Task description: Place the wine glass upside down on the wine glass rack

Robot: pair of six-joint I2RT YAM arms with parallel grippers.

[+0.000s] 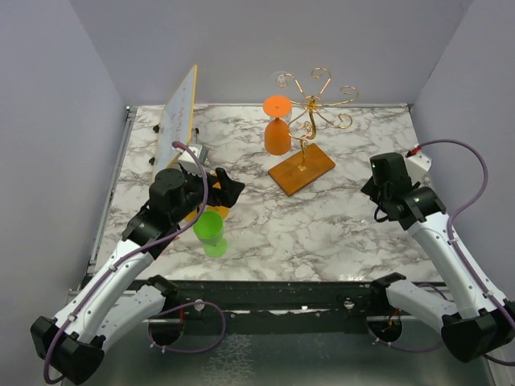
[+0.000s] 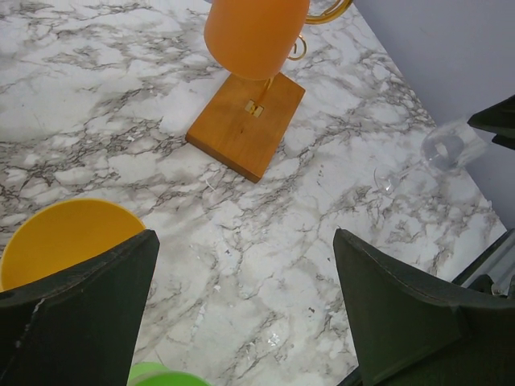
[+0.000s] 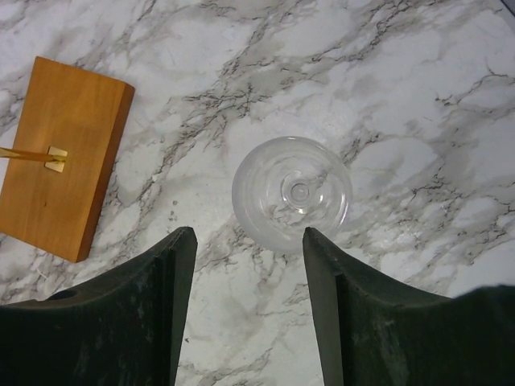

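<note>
Just beyond R gripper (image 3: 247, 241) (jaws apart) sits clear wine glass (image 3: 291, 193).

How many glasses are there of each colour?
orange glass: 1
green glass: 1
yellow glass: 1
clear glass: 1
Total: 4

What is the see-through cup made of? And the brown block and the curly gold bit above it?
The see-through cup looks like clear glass or plastic: the marbled table shows through it. The brown block looks like smooth wood, with faint grain. The curly gold bit looks like thin shiny metal wire.
</note>
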